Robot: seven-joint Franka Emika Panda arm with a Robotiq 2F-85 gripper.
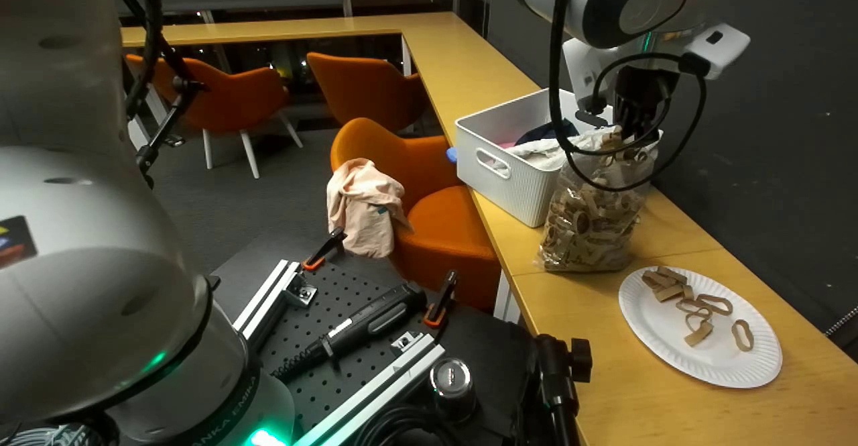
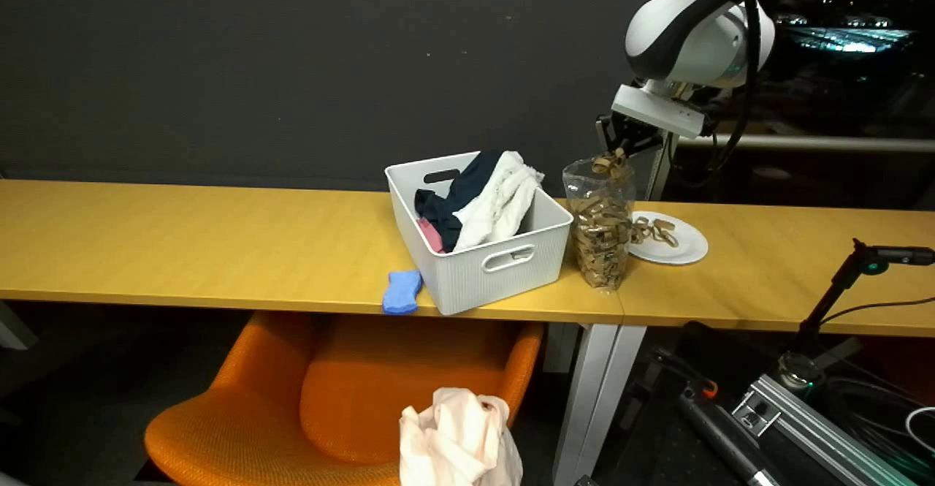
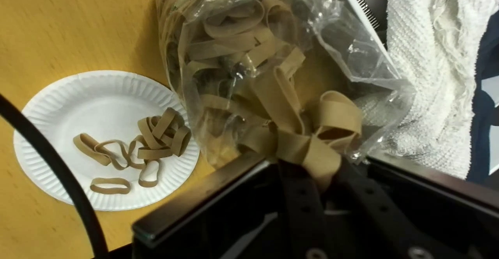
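The claw pinches a clump of tan bands at the open mouth of a clear bag, which stands on the table, packed with more bands. Near it sit 1 white plate bearing loose bands and 1 pale basket of cloths.

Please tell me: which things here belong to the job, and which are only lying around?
Seem to belong: gripper, the bands it grips, bag, plate.

Seem only lying around: bin, white cloth in it, blue object, peach cloth on a chair.
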